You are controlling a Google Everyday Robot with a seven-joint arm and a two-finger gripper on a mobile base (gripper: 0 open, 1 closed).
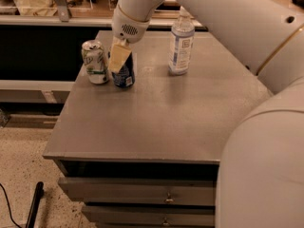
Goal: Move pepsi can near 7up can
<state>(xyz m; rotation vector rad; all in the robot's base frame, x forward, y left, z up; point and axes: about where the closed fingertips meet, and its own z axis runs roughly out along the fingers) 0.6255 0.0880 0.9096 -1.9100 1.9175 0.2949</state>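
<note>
Currently two aluminium cylinders, pepsi can (126, 78) at opening gripper (121, 66) just beside dented 7up can (95, 62); one clear plastic bottle (181, 45).

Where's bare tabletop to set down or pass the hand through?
Crowded at back left: the opening gripper is at the pepsi can close beside the 7up can, with little gap. Free: the strip between the pepsi can and the water bottle, and the whole front half of the table, to its near edge.

Table (156, 118) bears 7up can (95, 62), bottle (181, 45), pepsi can (126, 76); gripper (120, 63) opening.
</note>
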